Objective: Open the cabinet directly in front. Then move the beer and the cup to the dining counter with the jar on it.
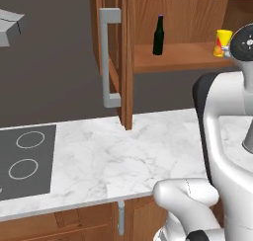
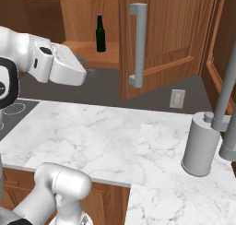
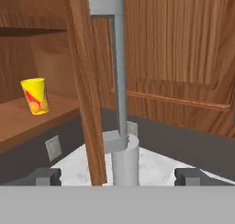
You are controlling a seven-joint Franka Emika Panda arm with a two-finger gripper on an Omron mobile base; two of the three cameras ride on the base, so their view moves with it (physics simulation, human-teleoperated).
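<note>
1. At the far left of the left base view a dark cooktop (image 1: 24, 163) is set into the marble surface (image 1: 123, 156).
2. Just right of it, the cabinet (image 1: 126, 52) hangs above the surface with its left door swung open edge-on, its grey bar handle (image 1: 108, 57) facing the camera.
3. On the open cabinet's shelf (image 1: 173, 60) the beer (image 1: 158, 36) stands upright, toward the left part of the shelf.
4. Farther right on the same shelf stands the cup (image 1: 222, 42), upright and well apart from the beer, partly behind the robot's arm.
5. In the right base view the right door (image 2: 166, 39) also stands open, its handle (image 2: 137, 44) on the near edge.
6. The claw (image 3: 117, 176) is spread wide, with one dark fingertip (image 3: 46, 176) low at each side and nothing between them; the right door's edge and handle stand just ahead.
7. At the right, a grey cylindrical fixture (image 2: 200, 143) stands on the surface.
</note>
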